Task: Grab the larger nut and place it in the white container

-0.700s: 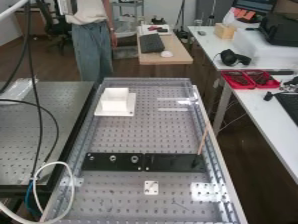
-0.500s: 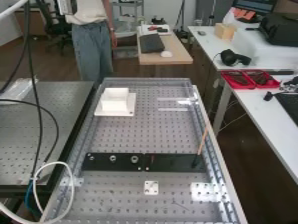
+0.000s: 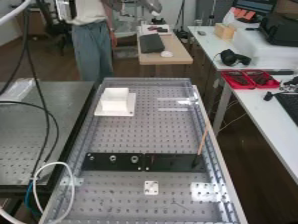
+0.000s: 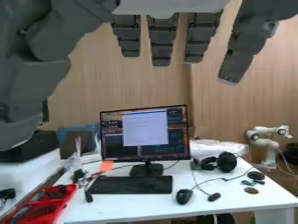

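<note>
Larger nut (image 3: 113, 158) on the bar (image 3: 173, 162), hand (image 3: 152, 5) open and empty.
The larger nut is set between the smaller nut (image 3: 91, 157) and the bearing (image 3: 134, 159), all 3 apart and untouched by the hand, which is seen at the high view's top edge. In the wrist view, its fingers (image 4: 161, 40) are held straight and spread, with nothing gripped; a desk is faced, where 1 monitor (image 4: 145, 134) is stood behind 1 keyboard (image 4: 131, 184). The white container (image 3: 115, 100) is placed farther up the bench (image 3: 126, 135), well apart from the nut, on a flat white base (image 3: 128, 111).
</note>
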